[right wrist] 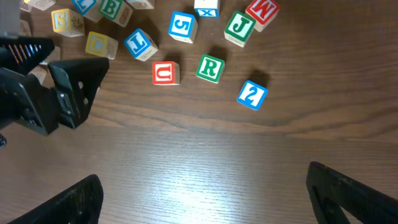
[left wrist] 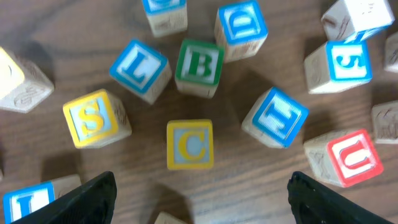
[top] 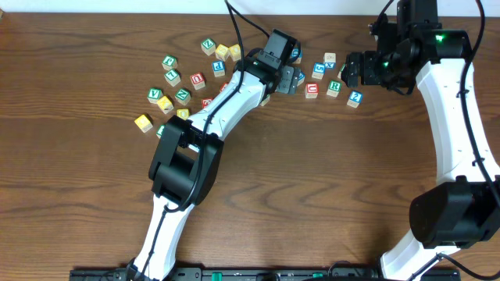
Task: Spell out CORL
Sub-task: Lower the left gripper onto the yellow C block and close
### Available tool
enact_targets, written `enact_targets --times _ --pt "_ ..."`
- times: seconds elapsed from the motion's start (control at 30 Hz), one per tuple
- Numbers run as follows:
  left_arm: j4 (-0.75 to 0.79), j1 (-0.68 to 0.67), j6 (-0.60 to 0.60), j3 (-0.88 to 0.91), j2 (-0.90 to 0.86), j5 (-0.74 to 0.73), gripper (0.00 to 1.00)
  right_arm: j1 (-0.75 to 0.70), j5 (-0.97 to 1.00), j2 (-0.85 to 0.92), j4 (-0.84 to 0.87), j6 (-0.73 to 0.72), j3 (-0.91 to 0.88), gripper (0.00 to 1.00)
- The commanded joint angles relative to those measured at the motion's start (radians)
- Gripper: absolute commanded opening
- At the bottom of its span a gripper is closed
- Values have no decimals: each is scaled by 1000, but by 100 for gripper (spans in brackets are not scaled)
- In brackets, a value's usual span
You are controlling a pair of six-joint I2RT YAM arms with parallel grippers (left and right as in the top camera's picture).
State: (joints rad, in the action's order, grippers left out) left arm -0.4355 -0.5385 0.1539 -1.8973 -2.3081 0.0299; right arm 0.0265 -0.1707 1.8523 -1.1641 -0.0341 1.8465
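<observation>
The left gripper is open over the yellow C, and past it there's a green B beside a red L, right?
Almost: the L is blue, not red. The left wrist view shows it beside the green B, past the yellow C, with the left gripper open over the C.

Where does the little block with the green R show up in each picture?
Overhead: green R block, upper right of centre, just right of the red U block.
Left wrist: not in view; red U block at lower right.
Right wrist: top centre, right of the red U block.
Shared landmark: red U block.
</observation>
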Motion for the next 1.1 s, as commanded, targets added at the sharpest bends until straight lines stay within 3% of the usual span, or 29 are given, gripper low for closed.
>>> enact_targets --times 0.0,0.07,0.23,0.67,1.07 --pt "34 6 2 18 -9 43 85 -6 15 -1 -4 -6 16 99" --pt "57 6 2 29 -9 56 85 -6 15 -1 -5 -6 16 99" --pt "117 6 2 35 -11 62 73 -6 15 -1 -6 -6 16 99" --pt "135 6 2 35 -82 72 71 -6 15 -1 -11 -6 16 98" --pt "143 6 2 35 -87 72 56 -6 15 -1 -10 -6 16 99"
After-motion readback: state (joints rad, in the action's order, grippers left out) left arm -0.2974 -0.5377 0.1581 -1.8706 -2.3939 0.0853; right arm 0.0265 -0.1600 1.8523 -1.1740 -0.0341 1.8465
